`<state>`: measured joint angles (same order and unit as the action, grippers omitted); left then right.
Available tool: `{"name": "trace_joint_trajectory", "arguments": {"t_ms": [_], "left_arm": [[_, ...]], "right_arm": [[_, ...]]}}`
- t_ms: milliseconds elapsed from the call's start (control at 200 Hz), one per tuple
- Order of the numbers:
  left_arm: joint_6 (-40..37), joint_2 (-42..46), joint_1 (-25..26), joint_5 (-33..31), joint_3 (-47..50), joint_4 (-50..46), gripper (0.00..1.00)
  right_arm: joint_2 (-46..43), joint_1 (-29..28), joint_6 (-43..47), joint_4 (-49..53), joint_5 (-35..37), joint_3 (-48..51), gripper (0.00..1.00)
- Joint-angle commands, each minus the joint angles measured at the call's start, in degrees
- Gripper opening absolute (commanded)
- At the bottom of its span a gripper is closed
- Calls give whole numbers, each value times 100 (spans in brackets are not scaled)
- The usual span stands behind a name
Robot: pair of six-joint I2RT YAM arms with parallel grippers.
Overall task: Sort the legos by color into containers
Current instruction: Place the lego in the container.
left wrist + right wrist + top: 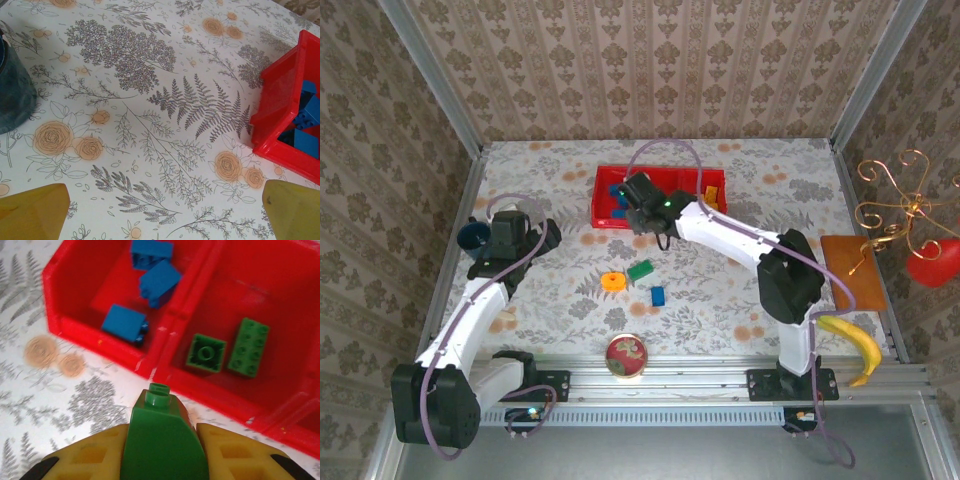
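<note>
- Two yellow fingers (95, 455) of the right gripper (162, 445) are clamped on a green sloped block (161, 420), its single stud pointing ahead.
- Directly ahead of that stud we see the near wall of the red tray (125, 352). It stands between the held block and the compartments, and the block is roughly in line with the divider between the left and middle ones.
- Beyond the wall, three blue blocks (160, 282) lie in the left compartment. Two green blocks (249, 346) sit, one studs up and one upside down, just beside each other, in the middle one.
- From above, we make out an orange block (712, 192) in the right-end compartment, while the right arm covers part of the tray's middle.
- On the tablecloth (150, 100), nearer to us than the tray, lie a loose green block (641, 269), an orange ring (614, 282) and a loose blue block (658, 296), all near one another.
- Off to the left, the left gripper (165, 205) stands spread wide over bare cloth with nothing between its fingers.
- From its wrist camera we see a dark blue cup (12, 95) on its left and a corner of the tray on its right.
- At the near edge, a small round dish (626, 355) sits between the two arm bases.
- Well away from the tray, a banana (855, 345) lies beside the right arm's base.
</note>
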<state>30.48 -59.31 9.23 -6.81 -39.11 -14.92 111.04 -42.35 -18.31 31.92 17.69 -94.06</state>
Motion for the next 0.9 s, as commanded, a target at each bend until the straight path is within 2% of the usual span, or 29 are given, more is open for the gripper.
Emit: {"name": "trace_joint_trajectory", "arguments": {"t_ms": [0, 315, 690, 815, 895], "left_arm": [[48, 7, -54, 57, -57, 21, 100], [46, 7, -53, 75, -61, 6, 100], [38, -1, -53, 138, -53, -2, 100], [46, -20, -53, 139, -44, 15, 100], [52, -29, -53, 156, -44, 31, 100]], "right_arm": [[-171, 239, -139, 165, 240, 55, 12], [235, 843, -121, 134, 187, -255, 12], [928, 1061, 47, 214, 192, -965, 14], [1182, 1095, 188, 209, 185, -1227, 19], [1371, 1114, 244, 242, 182, -1435, 29]]}}
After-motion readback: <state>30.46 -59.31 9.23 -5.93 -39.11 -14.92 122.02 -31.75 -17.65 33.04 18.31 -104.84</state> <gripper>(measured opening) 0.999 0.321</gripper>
